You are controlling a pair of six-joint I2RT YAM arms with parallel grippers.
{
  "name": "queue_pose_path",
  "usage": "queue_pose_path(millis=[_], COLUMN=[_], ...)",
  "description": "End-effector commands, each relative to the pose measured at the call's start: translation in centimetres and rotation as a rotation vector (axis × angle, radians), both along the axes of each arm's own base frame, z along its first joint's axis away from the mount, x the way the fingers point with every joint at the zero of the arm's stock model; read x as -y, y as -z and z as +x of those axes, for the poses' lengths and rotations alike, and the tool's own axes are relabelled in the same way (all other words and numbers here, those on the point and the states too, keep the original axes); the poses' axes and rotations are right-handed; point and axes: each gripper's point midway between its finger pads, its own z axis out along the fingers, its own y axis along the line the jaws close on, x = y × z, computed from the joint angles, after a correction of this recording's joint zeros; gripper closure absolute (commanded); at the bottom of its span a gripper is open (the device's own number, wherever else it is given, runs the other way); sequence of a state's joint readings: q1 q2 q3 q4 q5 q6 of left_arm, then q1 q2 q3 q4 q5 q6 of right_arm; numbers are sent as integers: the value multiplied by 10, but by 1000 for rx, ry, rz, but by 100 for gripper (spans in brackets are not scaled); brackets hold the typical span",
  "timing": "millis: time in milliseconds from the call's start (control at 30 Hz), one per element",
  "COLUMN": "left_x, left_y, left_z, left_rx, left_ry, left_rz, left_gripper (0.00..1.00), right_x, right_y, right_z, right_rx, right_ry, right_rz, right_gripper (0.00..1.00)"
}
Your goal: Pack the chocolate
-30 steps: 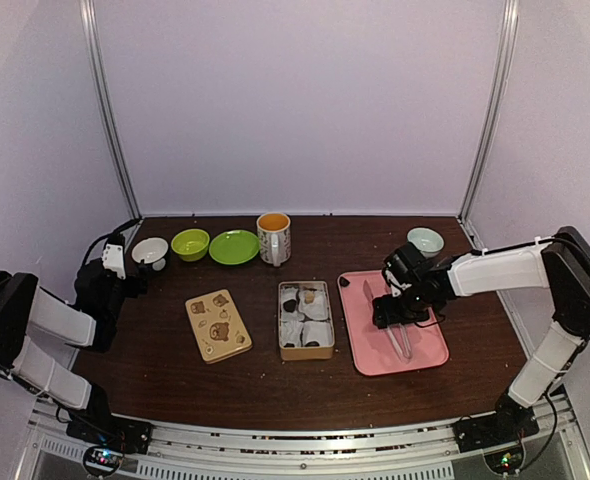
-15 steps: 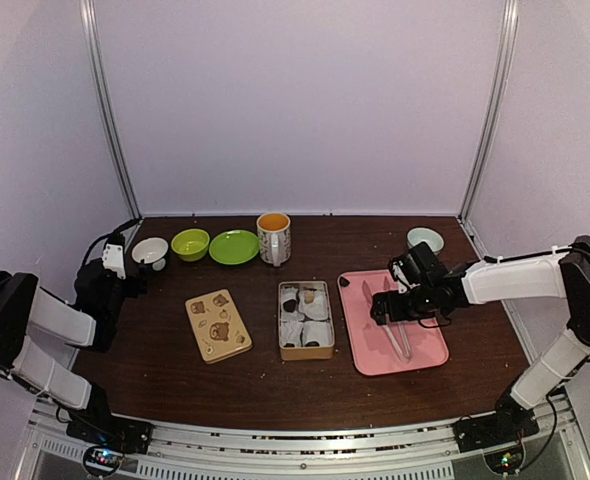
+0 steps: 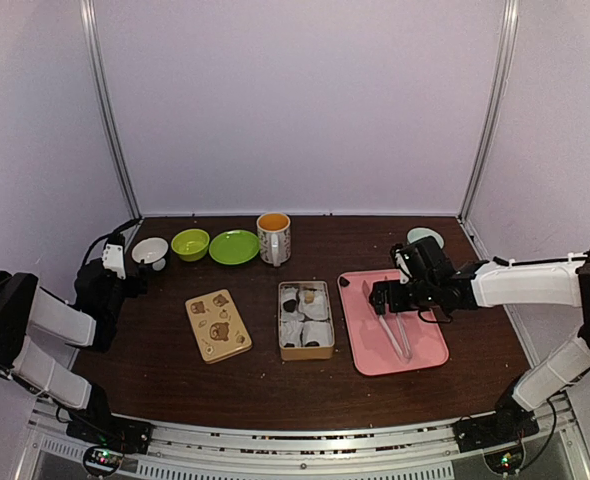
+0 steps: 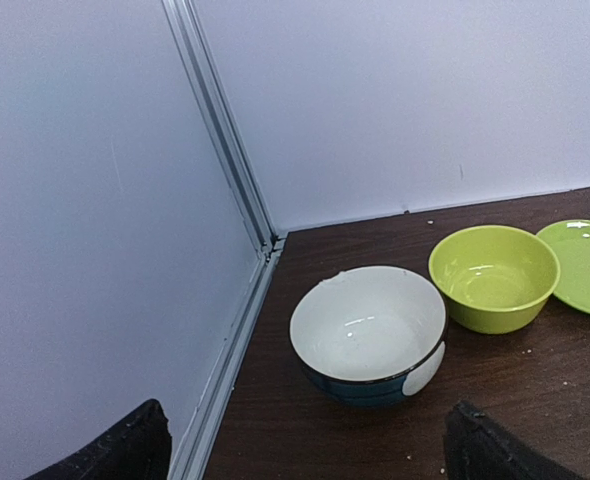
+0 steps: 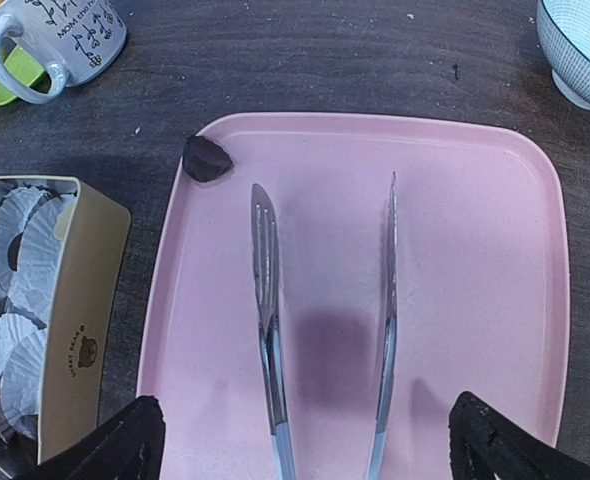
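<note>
The chocolate shows as a dark lump [image 5: 207, 158] on the far left corner of the pink tray [image 5: 475, 200]. More small lumps [image 3: 289, 303] sit in paper cups inside the open tan tin [image 3: 305, 320]. Metal tongs [image 5: 267, 290] lie open on the tray, also seen in the top view [image 3: 401, 338]. My right gripper [image 5: 310, 450] is open and empty, hovering over the tongs with a finger on each side, and shows in the top view [image 3: 383, 298]. My left gripper [image 4: 305, 460] is open and empty at the far left [image 3: 125, 285].
The bear-printed lid [image 3: 218, 325] lies left of the tin. A white bowl [image 4: 368, 330], a green bowl [image 4: 493, 275] and a green plate [image 4: 587, 265] stand at the back left, beside a mug [image 3: 273, 237]. A pale bowl [image 3: 424, 237] stands behind the tray.
My right arm has straightened and its gripper has drawn back and up from the tongs, which stay on the tray. The left arm has not moved.
</note>
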State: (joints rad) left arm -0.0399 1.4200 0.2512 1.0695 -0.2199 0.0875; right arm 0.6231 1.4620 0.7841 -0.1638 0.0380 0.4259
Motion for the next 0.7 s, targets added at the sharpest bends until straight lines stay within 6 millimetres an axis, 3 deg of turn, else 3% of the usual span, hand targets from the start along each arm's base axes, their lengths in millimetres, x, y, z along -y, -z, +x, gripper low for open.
queue_pose_path(millis=[0,533,667], left_x=[-1,0,-20], left_y=[-16,-16,-11], left_z=[5,5,2], left_rx=[60,60,46], left_ry=[5,6,-117], left_rz=[-6,-8,-43], left_gripper=[2,2,2], right_x=[-1,-8,-10], right_y=[-9,-7,-7], right_z=[4,-9,-7], right_rx=[50,102,107], right_ry=[3,-117,-123], right_rz=[-20,-71,-68], right_gripper=[0,0,0])
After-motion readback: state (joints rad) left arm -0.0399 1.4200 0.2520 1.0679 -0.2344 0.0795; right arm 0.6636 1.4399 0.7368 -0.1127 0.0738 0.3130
